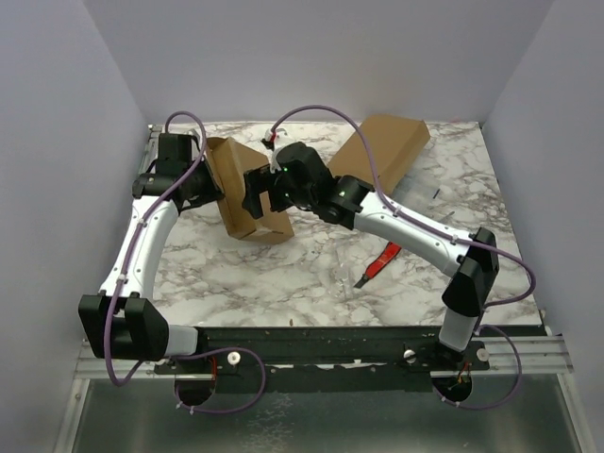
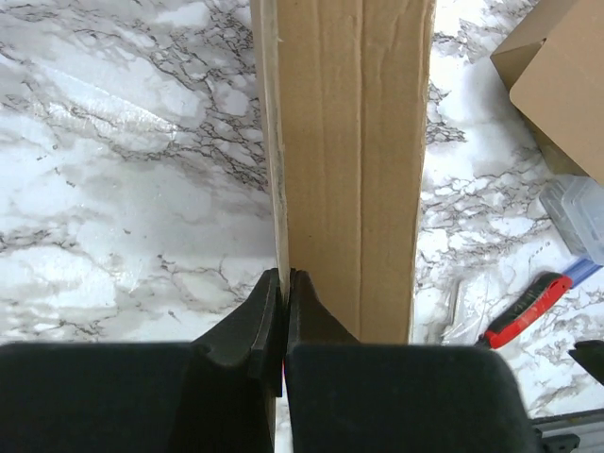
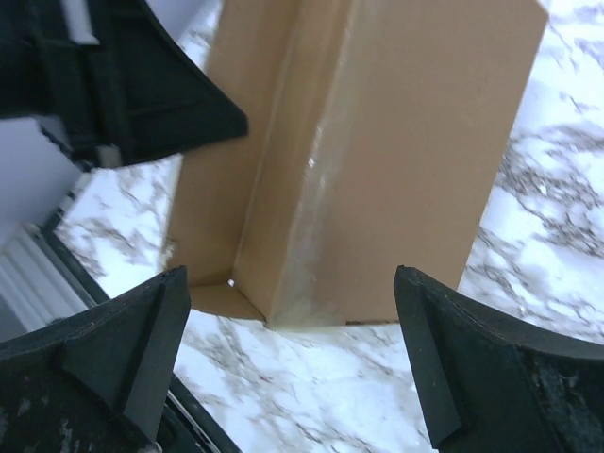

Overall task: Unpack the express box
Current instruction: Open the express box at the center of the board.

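A cardboard box is being stood on end at the back left of the marble table. One thin flap is being pinched in the fully closed left gripper, apparently to steady it. The right gripper is being held wide open and empty before the taped side, likely for opening; the contents are being hidden from every view.

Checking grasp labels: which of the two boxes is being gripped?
The left box: the left gripper is pinched shut on its flap. The back-right box has no gripper on it.
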{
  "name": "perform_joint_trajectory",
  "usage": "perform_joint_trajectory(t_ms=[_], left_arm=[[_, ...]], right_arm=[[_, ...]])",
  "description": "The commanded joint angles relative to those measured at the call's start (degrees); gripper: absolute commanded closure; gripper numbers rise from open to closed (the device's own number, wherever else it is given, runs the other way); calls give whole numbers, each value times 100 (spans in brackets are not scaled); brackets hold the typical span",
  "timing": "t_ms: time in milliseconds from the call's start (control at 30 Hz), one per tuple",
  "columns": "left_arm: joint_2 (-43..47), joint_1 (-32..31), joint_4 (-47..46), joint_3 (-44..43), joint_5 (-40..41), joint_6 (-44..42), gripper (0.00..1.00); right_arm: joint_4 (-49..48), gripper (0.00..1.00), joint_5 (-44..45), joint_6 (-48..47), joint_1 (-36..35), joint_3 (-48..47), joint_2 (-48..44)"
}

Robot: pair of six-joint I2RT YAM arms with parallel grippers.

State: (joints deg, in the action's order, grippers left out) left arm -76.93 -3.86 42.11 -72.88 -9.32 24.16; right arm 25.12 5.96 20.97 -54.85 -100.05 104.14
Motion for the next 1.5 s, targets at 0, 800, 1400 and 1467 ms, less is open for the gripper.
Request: perform_joint_trajectory(t_ms=[0, 800, 1400, 1467], left_arm=[[165, 11, 652, -479, -52, -144, 100], [49, -269, 1351, -2563, -43, -1390, 100], [-311, -385, 1302, -2133, -570, -1138, 100], [-337, -371, 1311, -2001, -530, -1265, 100]], right_arm=[[-535, 0, 234, 230, -67, -262, -90], [74, 1, 759, 169, 1119, 1013, 328], [-1152, 7, -751, 70, 1118, 796, 514], [-1757, 8, -1126, -862, 1087, 987, 622]])
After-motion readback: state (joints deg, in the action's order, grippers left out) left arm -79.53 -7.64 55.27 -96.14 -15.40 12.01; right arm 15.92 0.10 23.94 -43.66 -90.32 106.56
